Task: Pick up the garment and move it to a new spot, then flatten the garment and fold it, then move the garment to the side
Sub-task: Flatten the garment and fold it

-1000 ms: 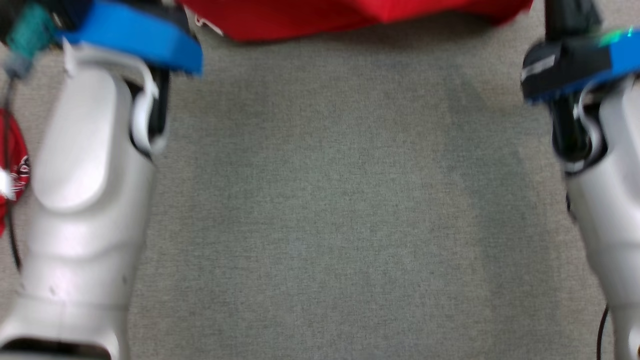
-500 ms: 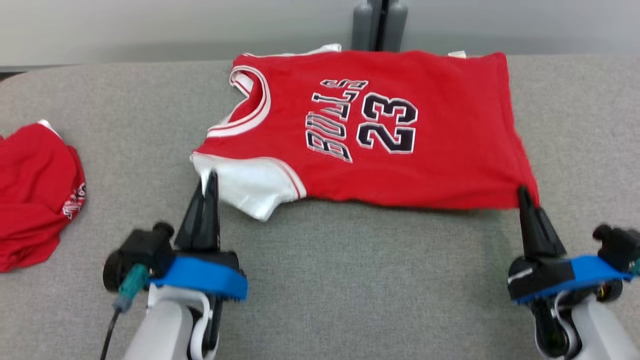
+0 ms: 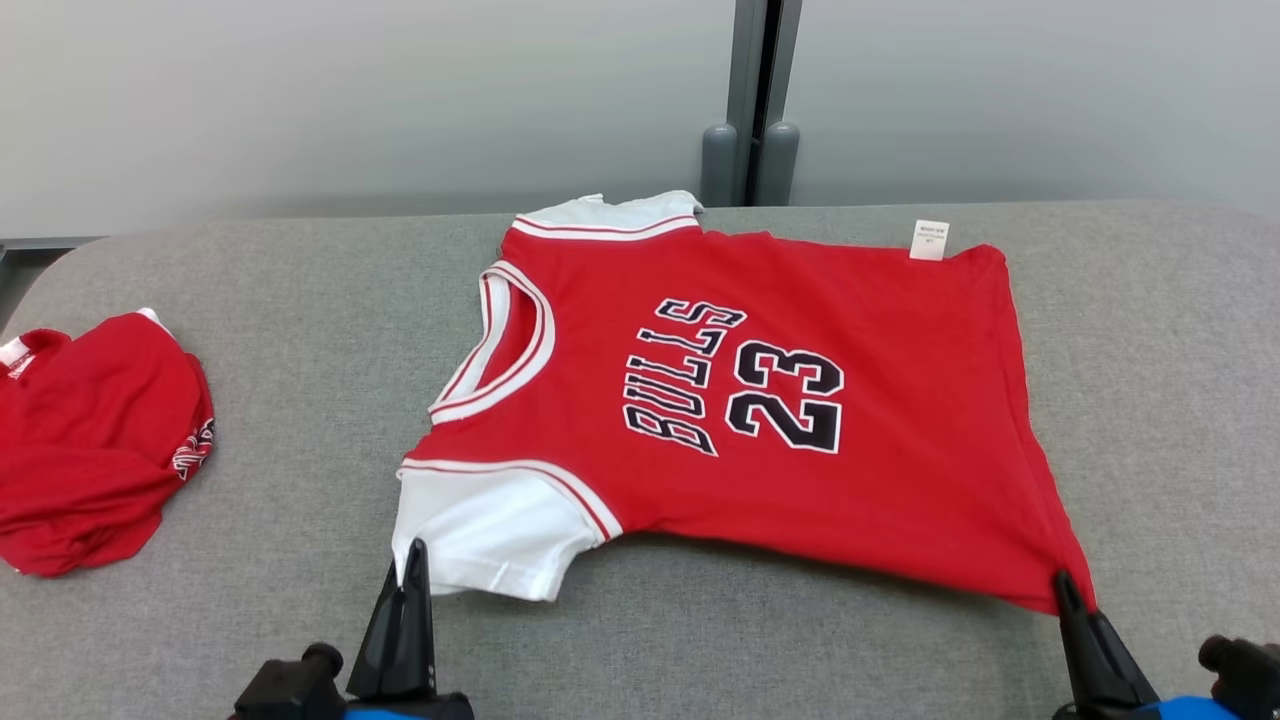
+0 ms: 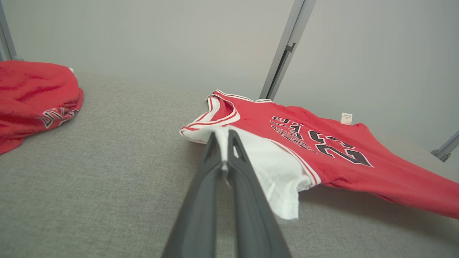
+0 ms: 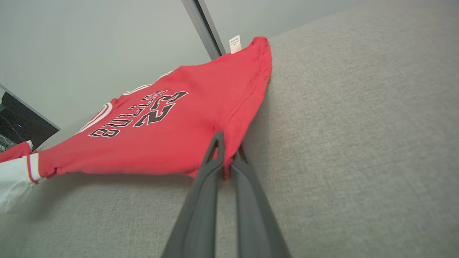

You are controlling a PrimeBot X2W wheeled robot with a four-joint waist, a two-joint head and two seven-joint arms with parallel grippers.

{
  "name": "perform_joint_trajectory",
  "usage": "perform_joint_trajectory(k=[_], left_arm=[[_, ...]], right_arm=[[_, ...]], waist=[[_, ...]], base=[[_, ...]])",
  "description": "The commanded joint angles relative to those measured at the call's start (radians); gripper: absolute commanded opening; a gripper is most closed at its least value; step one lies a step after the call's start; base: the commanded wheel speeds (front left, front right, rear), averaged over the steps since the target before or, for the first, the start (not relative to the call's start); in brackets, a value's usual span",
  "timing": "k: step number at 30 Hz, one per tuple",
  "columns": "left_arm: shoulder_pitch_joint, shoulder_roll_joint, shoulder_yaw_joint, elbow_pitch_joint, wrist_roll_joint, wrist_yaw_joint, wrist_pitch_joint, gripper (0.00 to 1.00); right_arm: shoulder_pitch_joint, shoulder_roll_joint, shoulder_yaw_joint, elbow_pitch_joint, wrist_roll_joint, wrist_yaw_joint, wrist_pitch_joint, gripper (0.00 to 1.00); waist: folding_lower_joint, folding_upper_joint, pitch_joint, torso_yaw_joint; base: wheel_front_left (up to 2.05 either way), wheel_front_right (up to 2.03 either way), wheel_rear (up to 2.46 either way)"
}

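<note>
See the left pincer clamped tight on the white sleeve and the right pincer pinching the hem corner. The Bulls jersey lies on the grey surface beyond both tips, long axis pincer to pincer, neck toward the left one.

From head height, one camera looks forward and down across the grey table to the wall. The left wrist camera sits low and close behind the left gripper; the right, tilted, behind the right gripper. All three views share the red shirt and table.
</note>
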Motion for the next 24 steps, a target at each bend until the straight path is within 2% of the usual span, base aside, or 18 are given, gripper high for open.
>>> perform_joint_trajectory(k=[1, 10, 24], left_arm=[[0.027, 0.010, -0.002, -0.019, 0.008, 0.008, 0.000, 0.00], [0.035, 0.021, -0.018, -0.035, 0.013, 0.011, 0.013, 0.00], [-0.156, 0.066, -0.014, 0.023, 0.027, -0.024, 0.028, 0.00]], right_arm=[[0.042, 0.006, -0.017, -0.031, -0.018, 0.001, 0.021, 0.00], [0.090, 0.042, -0.046, -0.104, -0.058, 0.001, 0.094, 0.00], [-0.024, 0.072, -0.034, -0.138, -0.052, 0.001, 0.159, 0.00]], waist=[[0.0002, 0.0000, -0.004, -0.001], [0.0002, 0.0000, -0.003, -0.006], [0.0002, 0.0000, 0.040, -0.062]], base=[[0.00, 0.00, 0.00], [0.00, 0.00, 0.00], [0.00, 0.00, 0.00]])
